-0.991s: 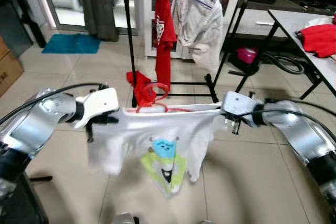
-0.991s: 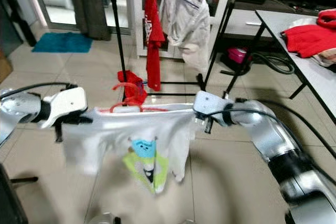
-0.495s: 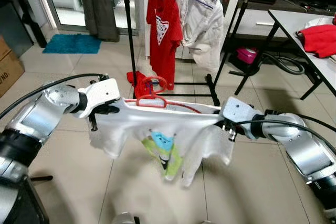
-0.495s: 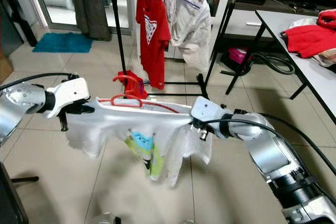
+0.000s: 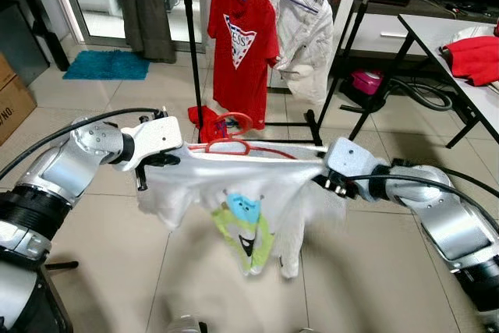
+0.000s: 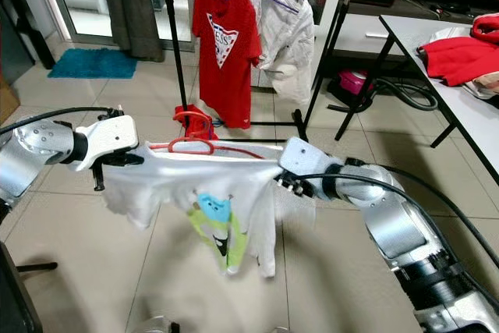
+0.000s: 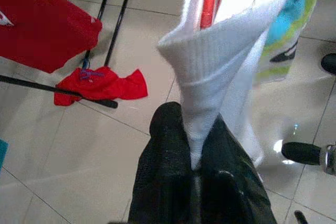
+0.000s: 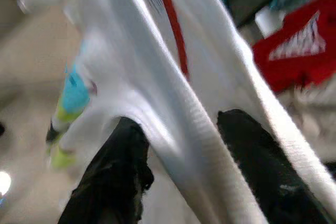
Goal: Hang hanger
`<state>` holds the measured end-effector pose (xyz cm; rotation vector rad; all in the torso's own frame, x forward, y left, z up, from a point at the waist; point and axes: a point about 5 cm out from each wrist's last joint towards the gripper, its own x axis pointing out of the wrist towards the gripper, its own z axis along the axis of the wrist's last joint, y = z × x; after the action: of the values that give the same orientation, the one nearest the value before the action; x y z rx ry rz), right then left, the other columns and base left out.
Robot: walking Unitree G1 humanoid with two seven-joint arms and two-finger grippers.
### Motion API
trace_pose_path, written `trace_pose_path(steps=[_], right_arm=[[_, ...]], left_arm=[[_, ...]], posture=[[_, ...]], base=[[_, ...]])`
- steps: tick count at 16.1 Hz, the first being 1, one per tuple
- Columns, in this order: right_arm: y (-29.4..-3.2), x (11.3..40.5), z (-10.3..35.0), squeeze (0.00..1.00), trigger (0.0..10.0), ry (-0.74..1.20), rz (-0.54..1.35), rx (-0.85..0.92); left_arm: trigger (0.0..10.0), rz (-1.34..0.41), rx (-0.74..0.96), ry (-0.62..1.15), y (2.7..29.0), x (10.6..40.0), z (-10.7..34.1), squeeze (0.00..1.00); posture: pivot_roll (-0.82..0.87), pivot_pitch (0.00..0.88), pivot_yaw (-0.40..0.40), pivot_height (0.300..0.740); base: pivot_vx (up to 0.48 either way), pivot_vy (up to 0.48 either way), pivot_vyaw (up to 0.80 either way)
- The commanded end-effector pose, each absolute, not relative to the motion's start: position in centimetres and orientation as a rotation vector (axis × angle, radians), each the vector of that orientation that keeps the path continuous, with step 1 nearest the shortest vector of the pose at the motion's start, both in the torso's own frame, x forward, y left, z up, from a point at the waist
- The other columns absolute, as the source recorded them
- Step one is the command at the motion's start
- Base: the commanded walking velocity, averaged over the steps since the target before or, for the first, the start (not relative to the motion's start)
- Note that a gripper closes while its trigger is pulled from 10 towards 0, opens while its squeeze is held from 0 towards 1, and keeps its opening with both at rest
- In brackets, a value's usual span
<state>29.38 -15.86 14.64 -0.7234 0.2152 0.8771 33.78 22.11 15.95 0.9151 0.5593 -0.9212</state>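
Note:
A white T-shirt [image 5: 234, 185] with a blue and green cartoon print hangs on a red hanger [image 5: 234, 148], stretched between my two grippers at chest height. My left gripper [image 5: 152, 165] is shut on the shirt's left shoulder; in the left wrist view its fingers [image 7: 168, 171] pinch the white cloth [image 7: 210, 77]. My right gripper [image 5: 323, 180] is shut on the other shoulder, and the cloth and red hanger [image 8: 168, 24] run between its fingers [image 8: 118, 171]. The hanger's hook [image 5: 231, 122] points toward the black clothes rack [image 5: 191, 37] ahead.
On the rack hang a red shirt [image 5: 243, 37] and a pale jacket [image 5: 304, 29]. A red cloth [image 5: 204, 116] lies at the rack's foot. A table [image 5: 460, 83] with red clothes [image 5: 475, 56] stands at the right, a cardboard box [image 5: 12, 99] at the left.
The white shirt has swung and its lower part has shifted under the hanger. The right gripper dipped, then rose again. The red shirt on the rack has turned to face me.

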Motion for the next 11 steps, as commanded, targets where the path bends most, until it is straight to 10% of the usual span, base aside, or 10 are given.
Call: trace_pose_path(steps=[1, 11], right_arm=[[-15.7, 29.3, 16.1, 1.00, 10.0, 0.137, 0.894, -0.700], [-11.7, 28.7, 13.5, 1.00, 10.0, 0.137, 1.027, -0.803]], left_arm=[[0.0, -0.862, 0.933, 0.549, 22.7, 34.2, 16.6, 0.00], [0.0, -0.961, 0.944, 0.408, 19.8, 35.1, 17.6, 0.00]], posture=[[-0.06, 0.000, -0.028, 0.740], [-0.06, 0.000, -0.034, 0.740]], base=[[0.000, 0.000, 0.00], [0.000, 0.000, 0.00]])
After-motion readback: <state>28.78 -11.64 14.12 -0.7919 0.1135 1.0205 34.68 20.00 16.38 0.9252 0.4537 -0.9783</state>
